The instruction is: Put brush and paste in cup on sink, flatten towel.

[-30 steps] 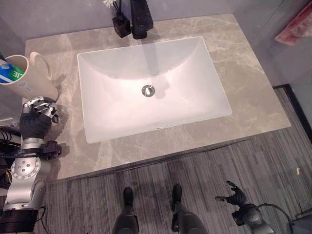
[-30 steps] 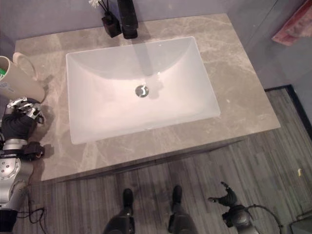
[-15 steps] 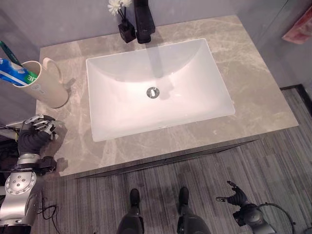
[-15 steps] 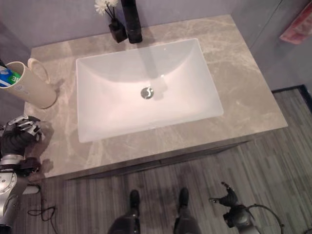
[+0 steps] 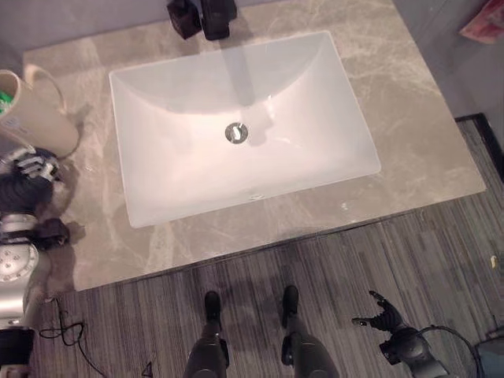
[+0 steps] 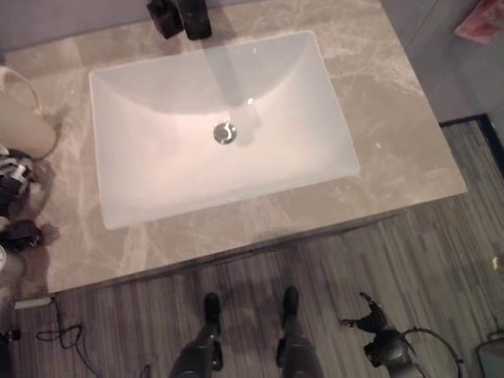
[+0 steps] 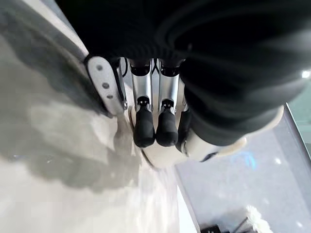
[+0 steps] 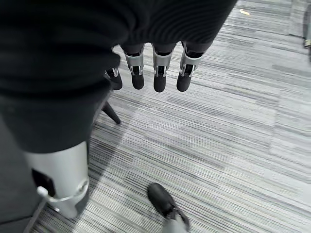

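A cream cup (image 5: 31,114) with a handle stands on the grey counter (image 5: 409,118) at the far left, cut by the view's edge. A green bit of the paste tube (image 5: 4,98) shows at its mouth. My left hand (image 5: 27,177) hovers over the counter just in front of the cup, fingers (image 7: 144,128) relaxed and holding nothing. The cup (image 7: 214,145) shows just past those fingers in the left wrist view. My right hand (image 5: 384,318) hangs low over the floor, fingers (image 8: 158,73) loose and empty. A pink towel (image 5: 485,19) shows at the top right, off the counter.
A white rectangular basin (image 5: 157,181) takes up the counter's middle. A black faucet (image 5: 217,14) and a dark diffuser bottle (image 5: 183,16) stand behind it. Bare counter lies to the right of the basin. Striped grey floor (image 5: 394,252) runs in front.
The camera has shifted, so the cup now sits at the left edge. My left hand has stayed close in front of the cup, empty. The right hand has not moved.
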You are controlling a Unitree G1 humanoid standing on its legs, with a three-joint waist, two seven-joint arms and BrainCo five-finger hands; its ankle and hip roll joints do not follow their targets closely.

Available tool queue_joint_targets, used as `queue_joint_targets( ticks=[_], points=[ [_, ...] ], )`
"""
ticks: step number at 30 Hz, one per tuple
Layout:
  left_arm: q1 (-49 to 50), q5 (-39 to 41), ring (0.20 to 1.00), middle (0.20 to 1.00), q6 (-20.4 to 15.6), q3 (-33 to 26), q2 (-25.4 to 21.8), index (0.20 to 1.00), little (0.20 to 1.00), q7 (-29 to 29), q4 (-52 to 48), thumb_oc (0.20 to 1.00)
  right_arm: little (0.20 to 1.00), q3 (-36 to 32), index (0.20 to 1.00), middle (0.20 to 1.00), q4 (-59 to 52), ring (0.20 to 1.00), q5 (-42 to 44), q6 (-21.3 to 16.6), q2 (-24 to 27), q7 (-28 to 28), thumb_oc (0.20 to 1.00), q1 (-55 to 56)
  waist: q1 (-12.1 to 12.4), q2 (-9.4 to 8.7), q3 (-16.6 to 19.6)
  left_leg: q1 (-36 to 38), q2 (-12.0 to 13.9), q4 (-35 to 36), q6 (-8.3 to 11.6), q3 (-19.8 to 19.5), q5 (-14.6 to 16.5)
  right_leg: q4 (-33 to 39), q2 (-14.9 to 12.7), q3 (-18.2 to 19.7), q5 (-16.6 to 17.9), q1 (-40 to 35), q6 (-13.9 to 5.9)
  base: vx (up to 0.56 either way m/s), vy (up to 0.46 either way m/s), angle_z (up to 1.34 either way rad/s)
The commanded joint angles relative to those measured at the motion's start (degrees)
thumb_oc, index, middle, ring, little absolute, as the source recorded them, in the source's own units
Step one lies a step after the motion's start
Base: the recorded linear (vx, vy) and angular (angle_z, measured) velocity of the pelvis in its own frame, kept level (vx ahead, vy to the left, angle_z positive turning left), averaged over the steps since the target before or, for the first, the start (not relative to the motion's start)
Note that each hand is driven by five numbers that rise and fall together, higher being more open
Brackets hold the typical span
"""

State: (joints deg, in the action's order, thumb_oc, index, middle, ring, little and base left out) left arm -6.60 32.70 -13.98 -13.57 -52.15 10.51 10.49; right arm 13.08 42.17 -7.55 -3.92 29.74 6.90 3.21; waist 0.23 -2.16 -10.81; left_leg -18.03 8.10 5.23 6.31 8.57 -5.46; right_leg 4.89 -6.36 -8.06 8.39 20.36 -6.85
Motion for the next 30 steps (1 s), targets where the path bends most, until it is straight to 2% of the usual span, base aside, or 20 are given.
queue_joint_targets(
  ticks=[1, 7, 10, 15, 24, 30],
  points=[
    [-1.7, -0.5, 0.200, 0.200, 0.0, 1.2, -2.1, 0.200, 0.200, 1.3, 4.9, 0.200, 1.000, 1.0, 1.000, 1.000, 0.5, 1.000, 0.5, -0.8, 1.9, 0.5, 1.000, -1.5, -0.8, -1.48, -0.9, -1.3, 0.7, -0.2, 0.82, -2.4, -2.0, 0.1, -4.8, -1.3, 0.0, -3.0, -5.26, 0.00, 0.000, 0.00],
    [-10.5, 0.1, 0.200, 0.200, -0.1, 5.2, -8.1, 0.200, 0.200, 2.3, 12.0, 0.200, 1.000, 3.2, 1.000, 1.000, 0.8, 1.000, 0.9, -1.1, 1.6, 0.6, 1.000, -2.5, -1.8, -2.44, -1.7, -2.6, 1.2, -0.2, 1.07, -2.1, -2.4, 0.1, -4.5, -1.1, 0.7, -1.3, -5.60, -0.01, -0.004, -0.02],
    [-20.4, -0.2, 0.200, 0.200, 0.3, 11.4, -12.8, 0.200, 0.200, 3.0, 19.2, 0.200, 1.000, 4.7, 1.000, 1.000, 0.9, 1.000, 1.5, -1.4, 1.3, 0.6, 1.000, -2.9, -2.8, -3.39, -2.1, -3.6, 1.6, -0.2, 1.24, -2.0, -2.7, 0.1, -4.2, -1.2, 1.4, -0.2, -5.93, -0.04, -0.005, -0.05],
    [-27.1, -0.1, 0.200, 0.200, 0.8, 16.1, -14.7, 0.200, 0.200, 3.2, 24.2, 0.200, 1.000, 6.0, 1.000, 1.000, 0.8, 1.000, 1.8, -1.7, 1.2, 0.5, 1.000, -3.1, -3.3, -3.76, -2.2, -4.3, 1.7, -0.2, 1.33, -2.0, -2.9, 0.1, -4.2, -1.2, 1.7, 0.4, -6.14, -0.01, 0.001, -0.03],
    [-27.9, -0.3, 0.200, 0.200, 0.9, 17.4, -14.0, 0.200, 0.200, 3.7, 23.9, 0.200, 1.000, 7.2, 1.000, 1.000, 1.0, 1.000, 2.0, -1.6, 0.6, 0.5, 1.000, -3.3, -3.0, -3.79, -2.0, -3.8, 1.6, -0.2, 1.27, -1.9, -2.7, 0.1, -4.4, -1.6, 1.6, -0.2, -6.19, 0.00, 0.001, -0.02],
    [-20.0, -6.1, 0.200, 0.200, 2.3, 12.7, -14.2, 0.200, 0.200, 3.6, 20.4, 0.200, 1.000, 6.1, 1.000, 1.000, 1.2, 1.000, 1.7, -1.6, 0.9, 0.3, 1.000, -2.7, -2.2, -3.34, -1.3, -2.6, 1.4, -0.2, 1.20, -1.8, -2.4, 0.1, -4.6, -2.2, 1.1, -1.6, -5.96, 0.00, 0.000, 0.00]
  ],
)
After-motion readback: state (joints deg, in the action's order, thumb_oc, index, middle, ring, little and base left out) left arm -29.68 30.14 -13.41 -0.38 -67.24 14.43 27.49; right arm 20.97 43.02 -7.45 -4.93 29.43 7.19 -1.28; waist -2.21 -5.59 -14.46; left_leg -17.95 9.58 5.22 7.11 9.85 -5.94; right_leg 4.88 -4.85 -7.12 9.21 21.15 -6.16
